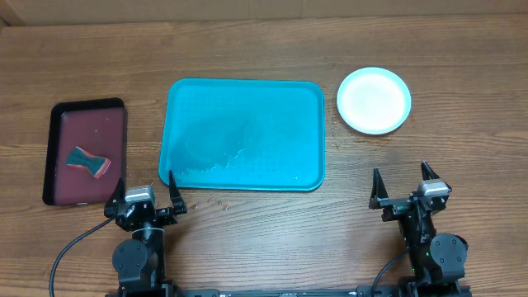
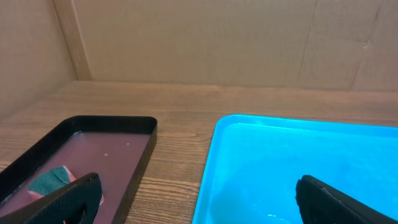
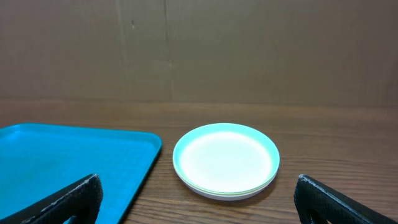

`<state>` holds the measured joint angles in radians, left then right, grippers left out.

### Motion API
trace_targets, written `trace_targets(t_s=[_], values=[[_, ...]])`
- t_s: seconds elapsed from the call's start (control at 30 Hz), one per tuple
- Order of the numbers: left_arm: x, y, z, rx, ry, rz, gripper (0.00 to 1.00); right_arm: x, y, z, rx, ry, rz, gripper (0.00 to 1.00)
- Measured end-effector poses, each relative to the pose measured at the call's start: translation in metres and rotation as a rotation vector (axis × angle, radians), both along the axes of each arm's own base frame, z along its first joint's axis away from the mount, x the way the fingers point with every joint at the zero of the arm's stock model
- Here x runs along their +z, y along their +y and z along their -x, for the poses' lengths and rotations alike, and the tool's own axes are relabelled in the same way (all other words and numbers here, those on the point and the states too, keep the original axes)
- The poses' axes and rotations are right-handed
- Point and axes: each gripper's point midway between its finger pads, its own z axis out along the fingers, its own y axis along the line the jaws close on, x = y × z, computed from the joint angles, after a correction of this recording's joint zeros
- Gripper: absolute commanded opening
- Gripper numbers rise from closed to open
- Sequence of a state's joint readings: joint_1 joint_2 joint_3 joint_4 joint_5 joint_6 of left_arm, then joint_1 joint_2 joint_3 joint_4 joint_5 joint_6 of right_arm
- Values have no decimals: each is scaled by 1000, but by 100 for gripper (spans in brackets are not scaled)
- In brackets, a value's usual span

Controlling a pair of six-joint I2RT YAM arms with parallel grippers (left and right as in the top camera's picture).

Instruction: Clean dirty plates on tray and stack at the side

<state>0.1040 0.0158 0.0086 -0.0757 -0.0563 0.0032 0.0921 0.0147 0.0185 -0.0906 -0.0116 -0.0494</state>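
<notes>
The tray point(image 1: 247, 124) holds 0 plates. Only a faint whitish, wet-looking film lies on its floor toward the near edge, with a few small specks on the tabletop point(image 1: 272, 235) just in front of it. The plates point(image 1: 374, 100) sit in 1 neat stack on the bare wood just beside the tray's far right corner, apart from its rim. In the right wrist view the stack shows layered rims, pale blue-green on top and a yellow-green edge lower down. The exact count cannot be read from here, and the top face looks free of smears.

The left claw point(image 1: 147, 183) hovers near the tray's front left corner, released, fingers spread wide and grasping nothing. The right claw point(image 1: 401, 172) hangs over bare wood well in front of the stack, equally released and empty. The sponge point(image 1: 87, 161) lies in the dark maroon tray point(image 1: 91, 128) at the far left, untouched by either claw.

By this layout, the cleaning and stacking look done and the task stands at or very near its end. The next move calls for little: at most a check that all 3 plates are in the stack and sit squarely. If the tray's film counts as dirt, the left claw is the nearer 1 to fetch the sponge.
</notes>
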Motion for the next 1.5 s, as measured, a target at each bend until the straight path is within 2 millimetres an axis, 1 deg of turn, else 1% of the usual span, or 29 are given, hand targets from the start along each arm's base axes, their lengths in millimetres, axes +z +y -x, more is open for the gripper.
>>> trace_targets(t_s=[0.43, 1.5], values=[[0, 0, 0, 0, 0, 0, 100, 0, 0, 0, 0, -4, 29, 100], [0, 0, 0, 0, 0, 0, 100, 0, 0, 0, 0, -4, 30, 100]])
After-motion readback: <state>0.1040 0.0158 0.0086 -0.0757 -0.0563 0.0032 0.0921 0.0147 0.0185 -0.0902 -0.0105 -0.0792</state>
